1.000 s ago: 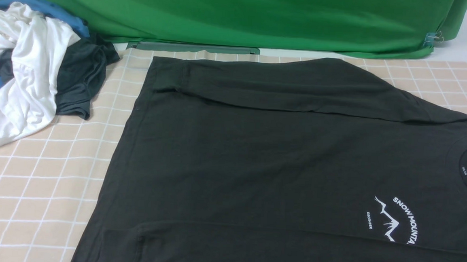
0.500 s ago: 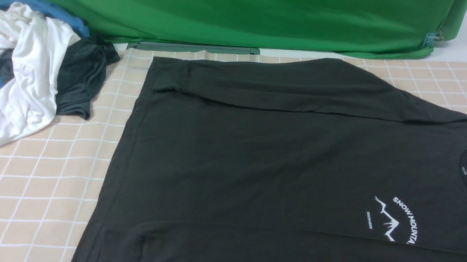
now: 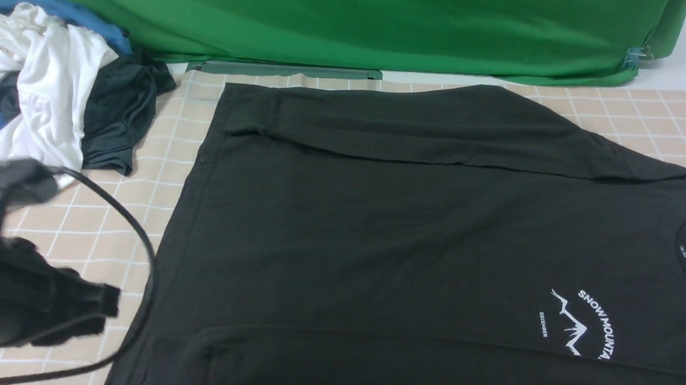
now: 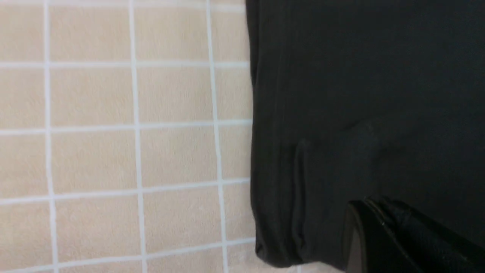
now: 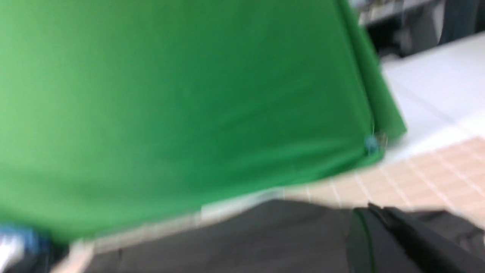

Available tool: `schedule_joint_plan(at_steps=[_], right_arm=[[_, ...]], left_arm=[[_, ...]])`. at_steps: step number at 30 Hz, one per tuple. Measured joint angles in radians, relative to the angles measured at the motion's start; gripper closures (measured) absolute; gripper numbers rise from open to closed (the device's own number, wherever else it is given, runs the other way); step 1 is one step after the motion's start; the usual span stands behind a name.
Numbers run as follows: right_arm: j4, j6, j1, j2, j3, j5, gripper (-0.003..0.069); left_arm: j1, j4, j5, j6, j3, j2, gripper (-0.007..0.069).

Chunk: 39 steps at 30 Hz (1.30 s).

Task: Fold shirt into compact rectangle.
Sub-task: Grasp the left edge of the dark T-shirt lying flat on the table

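Tools are both sitting pressed together, pinching nothing: I'm seeing left tool (image 4: pixel 373 227) hovering by a hem corner of the large black cotton t-shirt (image 3: pixel 423 239), right tool (image 5: pixel 375 227) hanging above it.

A green backdrop (image 3: pixel 353 20) hangs behind the peach checked tablecloth (image 3: pixel 651 116).

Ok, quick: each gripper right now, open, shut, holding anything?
Left gripper: shut, nothing seen in it, over the shirt near its corner.
Right gripper: shut; view blurred, no hold visible.
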<state>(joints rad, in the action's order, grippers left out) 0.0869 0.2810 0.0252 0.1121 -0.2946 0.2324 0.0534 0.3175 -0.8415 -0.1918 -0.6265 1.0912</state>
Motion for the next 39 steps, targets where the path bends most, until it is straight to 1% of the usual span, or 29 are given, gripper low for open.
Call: schedule_joint_plan(at_steps=[2,3,4,5,6,9,11,13,15,18,19,22,23,24,26,29,31,34,36,37,39], right_arm=[[0.000,-0.040,0.030,0.081,-0.091,0.114,0.0620],[0.000,-0.066,0.058,0.161,-0.152,0.192,0.0620],[0.000,-0.078,0.066,0.185,-0.180,0.227,0.0620],[0.000,-0.101,0.095,0.265,-0.236,0.302,0.0620],[0.000,-0.121,0.119,0.328,-0.268,0.343,0.0620],[0.001,-0.161,0.174,0.439,-0.317,0.403,0.0620],[0.011,-0.173,0.215,0.500,-0.322,0.409,0.0620],[0.017,-0.177,0.251,0.543,-0.324,0.410,0.0620],[0.019,-0.178,0.280,0.574,-0.326,0.409,0.0621],[0.020,-0.178,0.325,0.614,-0.326,0.396,0.0621],[0.021,-0.178,0.340,0.623,-0.326,0.383,0.0621],[0.023,-0.178,0.356,0.628,-0.326,0.347,0.0621],[0.023,-0.178,0.356,0.628,-0.326,0.345,0.0621],[0.023,-0.177,0.359,0.629,-0.326,0.334,0.0621],[0.023,-0.177,0.359,0.630,-0.326,0.316,0.0621],[0.025,-0.176,0.360,0.630,-0.326,0.307,0.0621],[0.025,-0.176,0.360,0.630,-0.326,0.304,0.0621],[0.027,-0.176,0.360,0.630,-0.326,0.303,0.0621],[0.027,-0.176,0.360,0.630,-0.326,0.303,0.0621],[0.027,-0.176,0.360,0.630,-0.326,0.302,0.0621],[0.027,-0.176,0.360,0.630,-0.326,0.302,0.0621]], left_arm=[[0.041,-0.026,0.003,0.022,0.000,0.054,0.0609],[0.079,-0.052,0.010,0.053,-0.001,0.082,0.0609],[0.106,-0.076,0.017,0.074,-0.001,0.094,0.0609],[0.140,-0.111,0.027,0.127,-0.001,0.117,0.0609],[0.168,-0.149,0.034,0.179,-0.001,0.135,0.0609],[0.215,-0.236,0.077,0.284,-0.002,0.181,0.0605],[0.219,-0.239,0.123,0.302,-0.004,0.208,0.0601],[0.219,-0.233,0.169,0.283,-0.004,0.231,0.0580],[0.219,-0.230,0.197,0.255,-0.004,0.254,0.0536],[0.220,-0.226,0.221,0.235,-0.004,0.293,0.0423],[0.220,-0.226,0.231,0.223,-0.004,0.312,0.0362],[0.220,-0.204,0.269,0.184,-0.004,0.345,0.0259],[0.220,-0.204,0.271,0.181,-0.004,0.348,0.0253],[0.220,-0.175,0.283,0.154,-0.004,0.362,0.0219],[0.221,-0.128,0.292,0.101,-0.005,0.383,0.0189],[0.224,-0.096,0.292,0.061,-0.005,0.419,0.0194],[0.225,-0.096,0.294,0.056,-0.010,0.431,0.0215],[0.225,-0.099,0.295,0.053,-0.015,0.440,0.0320],[0.225,-0.087,0.288,0.052,-0.017,0.441,0.0435],[0.225,-0.076,0.268,0.052,-0.023,0.440,0.0510],[0.226,-0.075,0.239,0.052,-0.031,0.434,0.0571]])
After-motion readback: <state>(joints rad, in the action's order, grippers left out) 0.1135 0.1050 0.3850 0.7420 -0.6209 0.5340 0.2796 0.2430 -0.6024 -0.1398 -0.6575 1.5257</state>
